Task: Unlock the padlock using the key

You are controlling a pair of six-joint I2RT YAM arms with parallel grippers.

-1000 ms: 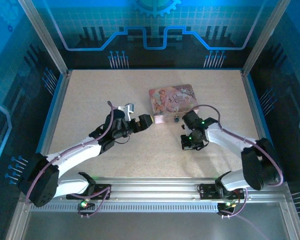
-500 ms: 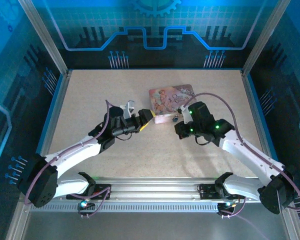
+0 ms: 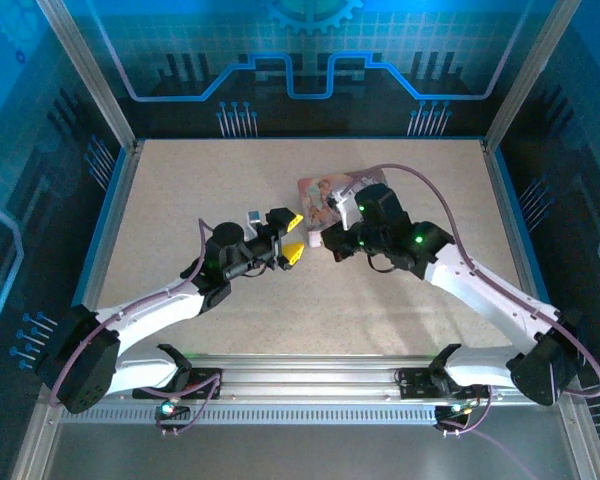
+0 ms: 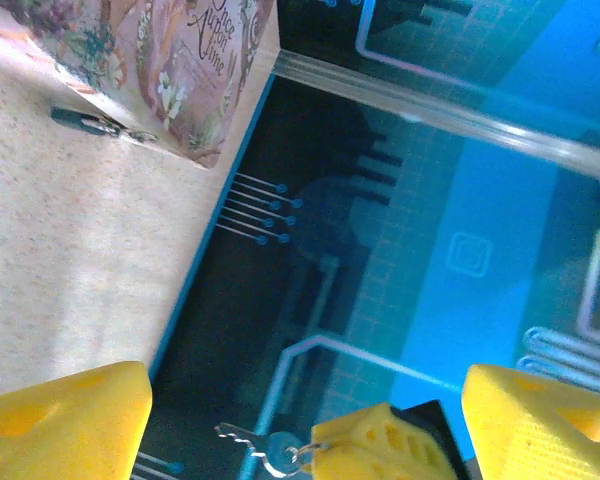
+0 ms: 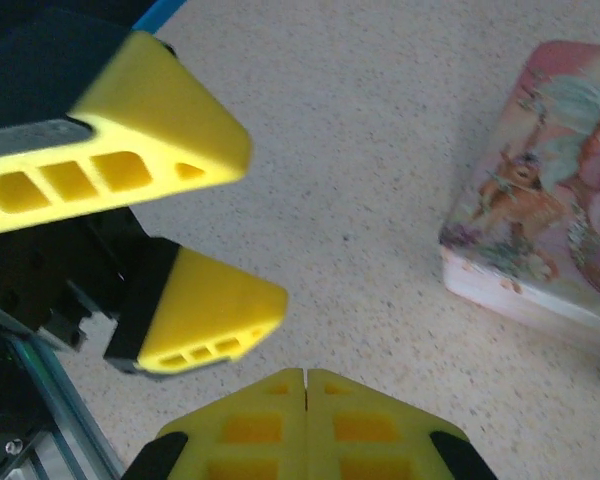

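Overhead view of a speckled beige desk (image 3: 180, 190) inside a blue-lit enclosure, with two robot arms reaching toward its middle. A pink illustrated tin (image 3: 325, 190) lies right of centre, toward the far side. The left pincer (image 3: 292, 238) has yellow fingers spread wide and grasps nothing. It hangs just left of the tin's near corner. The right pincer (image 5: 306, 385) faces it close by, its two yellow fingers pressed together.

In the left wrist view a key (image 4: 248, 438) — a slim silvery toothed blade with a small round head — juts from those clenched tips. The right pincer therefore appears to be grasping the key by its head end, above the desk. The padlock (image 4: 85, 119) is small and dark, with a glint of metal at one end. It lies on the desk at the foot of the tin's near wall, touching it or just beside it. Whether it is hooked to the tin cannot be told.

Judged from this, the key is light, stiff and smooth, and apt to swivel or slip between the pads. The hold belongs on the head, leaving the toothed blade free. The padlock looks hard and light — likely to skid when pushed. The free left pincer would best clamp its body across the flat faces, keeping keyhole and shackle clear.
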